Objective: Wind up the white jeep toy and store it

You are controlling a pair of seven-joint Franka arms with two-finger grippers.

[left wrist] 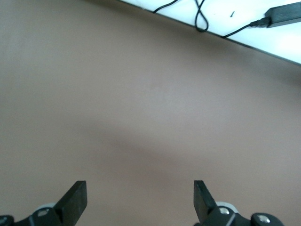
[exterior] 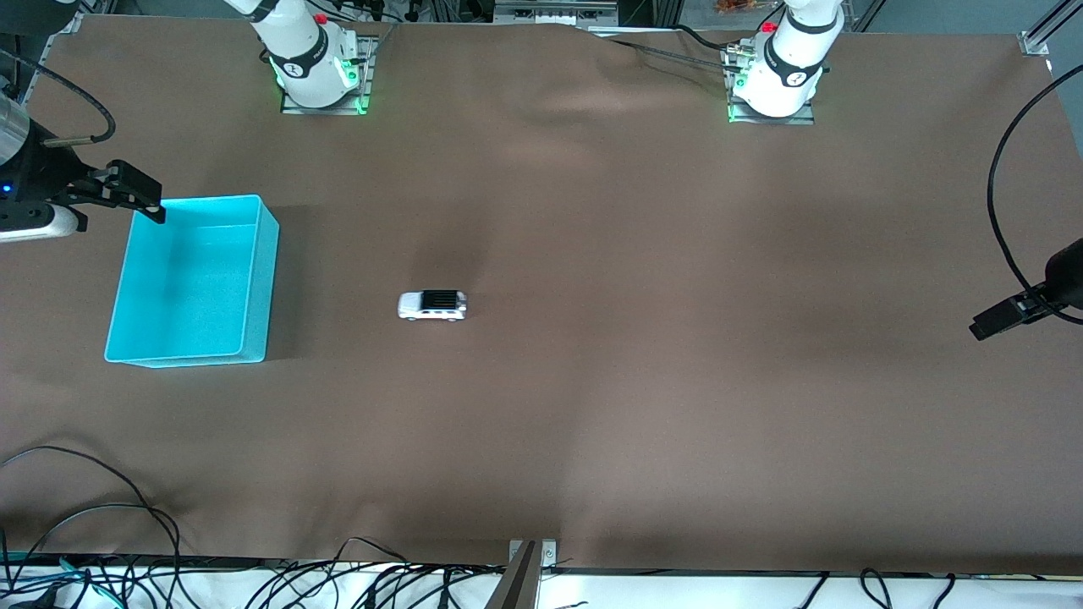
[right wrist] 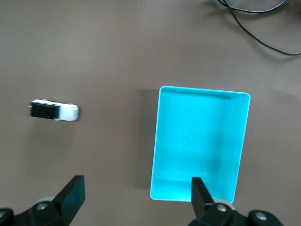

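The white jeep toy [exterior: 432, 305], with a black roof, stands on its wheels near the middle of the brown table. It also shows in the right wrist view [right wrist: 54, 111]. The empty cyan bin [exterior: 182, 279] stands toward the right arm's end of the table, apart from the jeep, and shows in the right wrist view [right wrist: 200, 141]. My right gripper [exterior: 140, 199] is open and empty, up over the bin's rim farthest from the front camera [right wrist: 136, 188]. My left gripper [exterior: 1003, 317] is open and empty, over bare table at the left arm's end [left wrist: 140, 193].
Black cables [exterior: 127, 575] lie along the table edge nearest the front camera, beside a metal bracket [exterior: 526, 571]. A black cable [exterior: 1003, 220] loops by the left gripper. The two arm bases [exterior: 321, 76] [exterior: 774, 80] stand at the table edge farthest from the front camera.
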